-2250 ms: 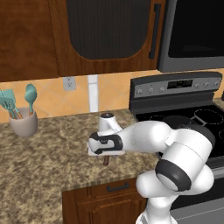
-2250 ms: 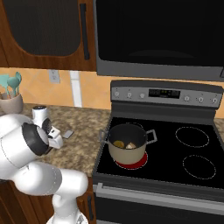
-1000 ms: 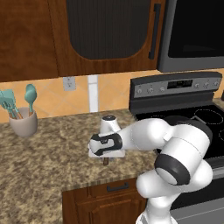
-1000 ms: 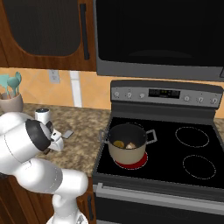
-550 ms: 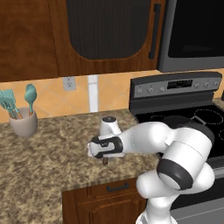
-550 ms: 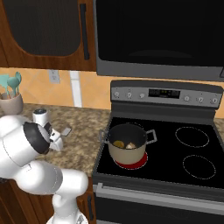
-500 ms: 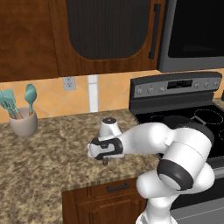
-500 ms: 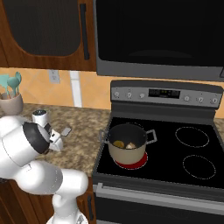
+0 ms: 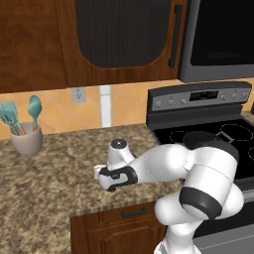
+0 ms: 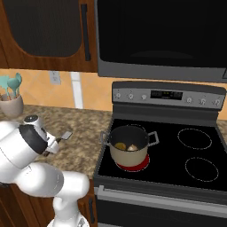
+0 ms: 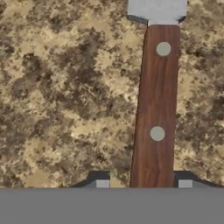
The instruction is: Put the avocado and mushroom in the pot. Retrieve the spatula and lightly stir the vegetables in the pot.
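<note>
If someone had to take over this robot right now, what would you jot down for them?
Gripper: low over the counter, fingers apart on either side of the spatula handle; I can't tell whether they grip it.
Spatula: lying flat on the counter left of the stove, blade pointing towards the stove.
Pot: on the stove's front left burner, with the avocado and mushroom inside.
Done: both vegetables are in the pot.
Left: grip the spatula, carry it to the pot, stir lightly.

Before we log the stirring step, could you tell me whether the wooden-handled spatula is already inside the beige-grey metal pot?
No, the brown wooden-handled spatula lies on the speckled granite counter, away from the beige-grey pot on the stove.
</note>
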